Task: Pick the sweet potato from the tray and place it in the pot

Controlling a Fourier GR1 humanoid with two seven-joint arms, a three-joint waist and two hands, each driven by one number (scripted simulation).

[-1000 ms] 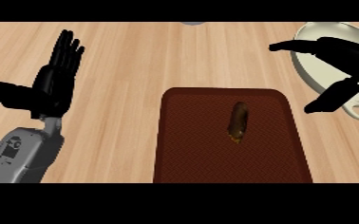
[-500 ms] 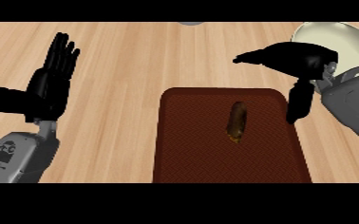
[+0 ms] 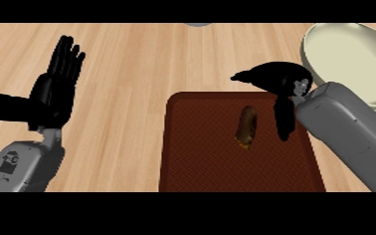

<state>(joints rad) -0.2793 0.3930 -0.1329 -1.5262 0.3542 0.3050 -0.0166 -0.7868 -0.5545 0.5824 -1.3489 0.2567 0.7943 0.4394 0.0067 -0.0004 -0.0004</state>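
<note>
A: Nearest edge first. What comes in?
B: Two grey arms. The left forearm (image 3: 26, 162) is at the lower left corner. The right forearm (image 3: 341, 129) slants in from the lower right, over the tray's right rim.
A: And the tray?
B: A dark red-brown tray (image 3: 198, 154), rectangular, flat on the wooden counter (image 3: 140, 59), centre-right. Its near end runs to the lower edge.
A: Where is the task's thing?
B: The sweet potato (image 3: 247, 127) lies on the tray, in the far half, right of the midline. Its long axis runs near to far, slightly tilted. Nothing touches it.
A: How does the hand stand to it?
B: The right hand (image 3: 279, 77) is over the tray's far right corner, palm beyond and right of the sweet potato. Its thumb points back toward the near edge, alongside the tuber's right flank. A strip of bare tray shows between them. The fingers jut left, past the far tip. Fingers apart and straight, grasping nothing. Height above the tray: cannot tell.
A: The other one?
B: The left hand (image 3: 53, 89) is at the left edge, well apart from the tray, flat, fingers up, resting.
A: Farthest?
B: A pale cream pot (image 3: 330, 45) at the upper right, beyond the right hand, cut by the view's edge. A small grey object (image 3: 197, 24) is at the far edge, centre; what it is, cannot tell.
</note>
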